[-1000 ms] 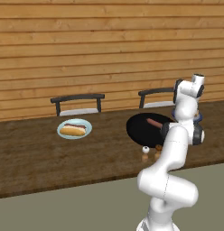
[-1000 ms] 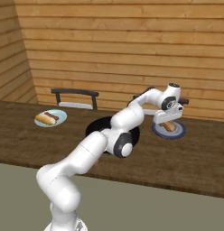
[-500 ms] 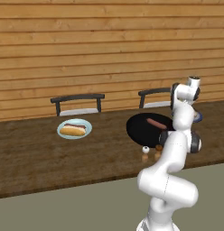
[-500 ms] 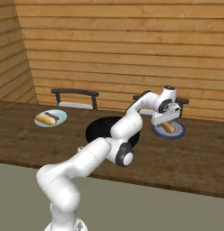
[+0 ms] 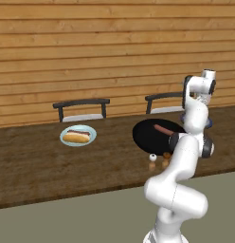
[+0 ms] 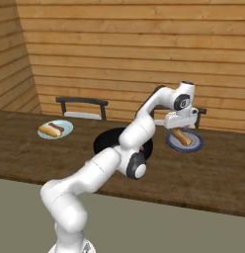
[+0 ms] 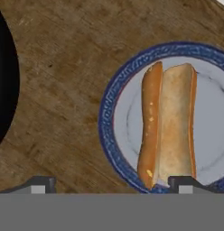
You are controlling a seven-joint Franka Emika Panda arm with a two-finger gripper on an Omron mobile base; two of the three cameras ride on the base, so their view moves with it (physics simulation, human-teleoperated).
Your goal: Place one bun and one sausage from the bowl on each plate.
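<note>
My gripper (image 7: pixel 111 184) hangs open just above the dark blue-grey plate (image 7: pixel 109 103), its fingertips spread wide with nothing between them. A tan bun (image 7: pixel 170 124) lies lengthwise on that plate, split side up and apart from the fingers. In the right base view the gripper (image 6: pixel 180 126) hovers over the bun (image 6: pixel 182 138) on the plate (image 6: pixel 194 145). The black bowl (image 5: pixel 145 137) holds one brown sausage (image 5: pixel 163 129); its edge (image 7: pixel 5 76) shows left of the plate. The pale blue-green plate (image 5: pixel 78 136) at far left carries a bun with a sausage.
Small shakers (image 5: pixel 151 161) stand on the wooden counter (image 5: pixel 39 166) in front of the bowl, near its front edge. Two dark chairs (image 5: pixel 81 107) stand behind the counter against the plank wall. My own arm crosses over the bowl's right side.
The hand has lifted slightly and drawn back from the dark blue-grey plate. The bun stays lying on the plate.
</note>
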